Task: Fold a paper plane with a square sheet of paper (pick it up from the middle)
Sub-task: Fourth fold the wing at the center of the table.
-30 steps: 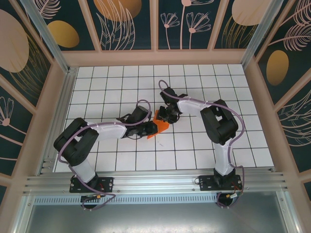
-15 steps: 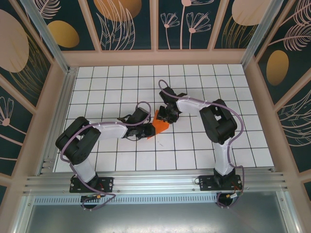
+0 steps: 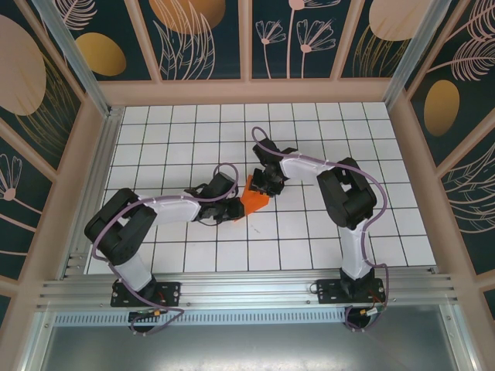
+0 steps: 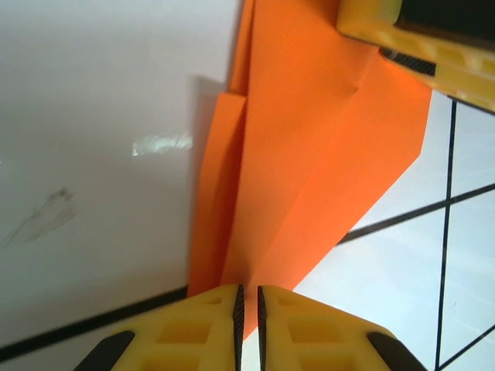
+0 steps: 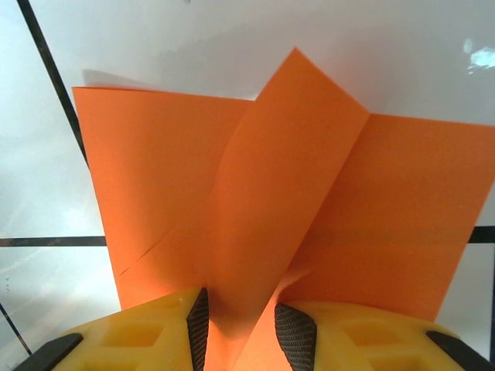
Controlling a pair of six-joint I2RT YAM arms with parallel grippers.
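The left gripper (image 4: 247,300) has eased back toward its base and tightened, jaws now nearly together on the narrow end of the half-folded orange sheet of paper (image 3: 252,200), which sits at the middle of the table (image 3: 325,232) between the arms. The right gripper's fingers stand apart on either side of a raised crease. With the narrow end between the left jaws, any pulling or twisting would likely tear the thin paper or skew the fold.

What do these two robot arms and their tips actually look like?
The left arm and right arm have bulky black joints, white links and a purple cable looping alongside. The left tool and right tool each end in two yellow plastic fingers with moulded hollows and black ribbed pads.
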